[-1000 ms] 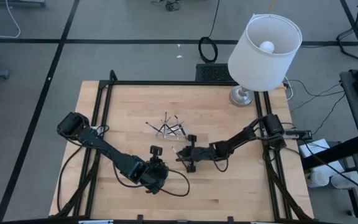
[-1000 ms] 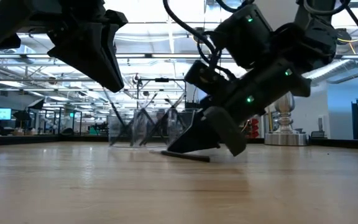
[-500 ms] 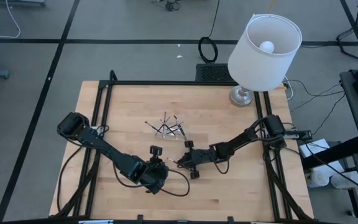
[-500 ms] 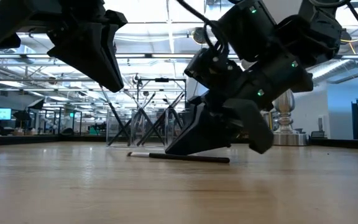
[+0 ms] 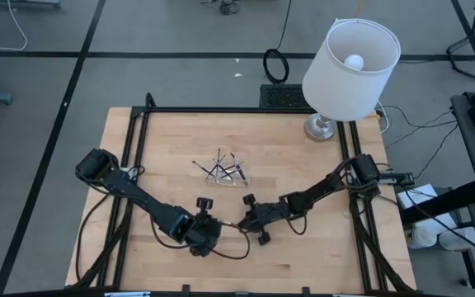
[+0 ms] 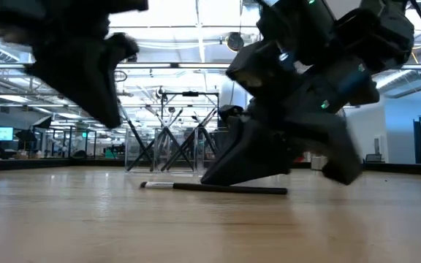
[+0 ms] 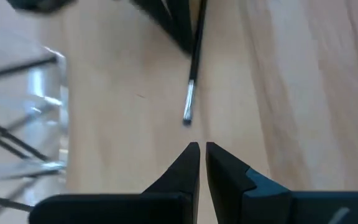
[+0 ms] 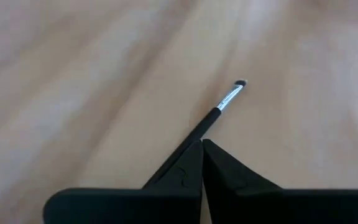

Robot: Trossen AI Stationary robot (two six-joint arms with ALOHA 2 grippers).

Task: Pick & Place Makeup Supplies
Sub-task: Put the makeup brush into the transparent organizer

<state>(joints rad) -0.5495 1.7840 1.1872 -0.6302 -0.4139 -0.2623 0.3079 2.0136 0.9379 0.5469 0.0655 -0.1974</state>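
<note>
One makeup brush is seen flat on the table, its handle beside the clamped right gripper fingers. The left gripper, nearly together, holds nothing. Sticks in the clear tray cannot be counted.

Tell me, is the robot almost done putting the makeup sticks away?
Partly. Several sticks already stand in the clear tray. Right now the right gripper is shut beside one brush lying on the table, with the left gripper close by. That brush is not yet in the tray.
</note>
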